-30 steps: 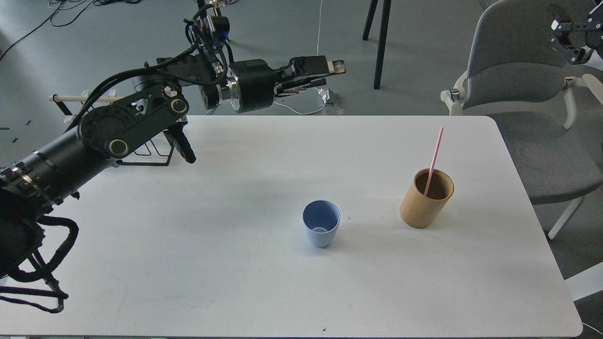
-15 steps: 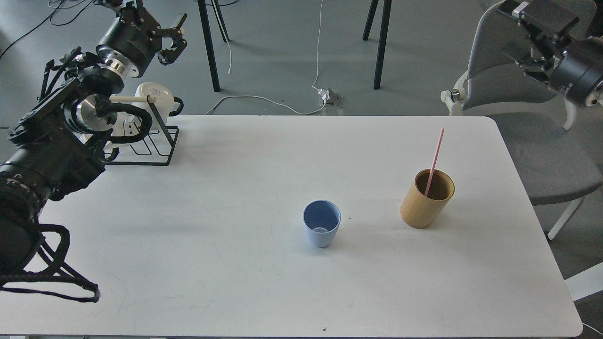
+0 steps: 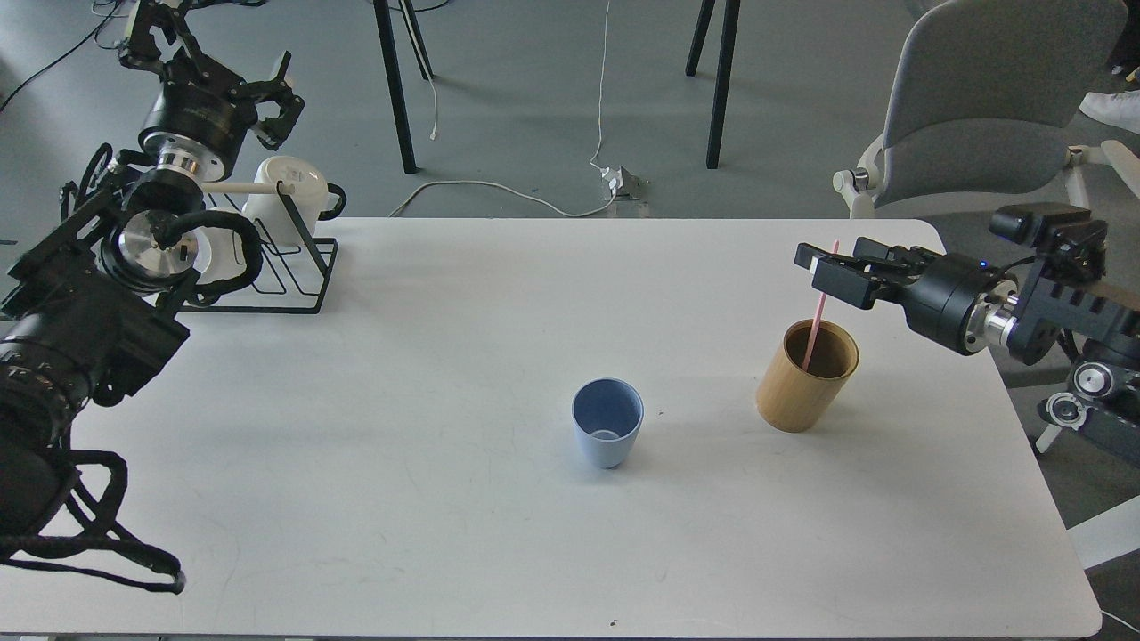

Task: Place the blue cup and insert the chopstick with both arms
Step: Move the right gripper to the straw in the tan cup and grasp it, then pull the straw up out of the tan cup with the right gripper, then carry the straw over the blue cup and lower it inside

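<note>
White table (image 3: 401,499), blue cup (image 3: 607,434) upright near centre, bamboo cylinder (image 3: 804,378) at right, black wire mug rack (image 3: 294,271) at far-left corner

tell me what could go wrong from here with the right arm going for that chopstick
1. The right gripper sits at the upper part of the chopstick, which leans loosely in the bamboo holder; a sideways pull might tip the holder.
2. The chopstick is thin, so the grip could miss or slip.
3. The blue cup stands free and looks light; a badly aimed insertion could knock it over.
</note>
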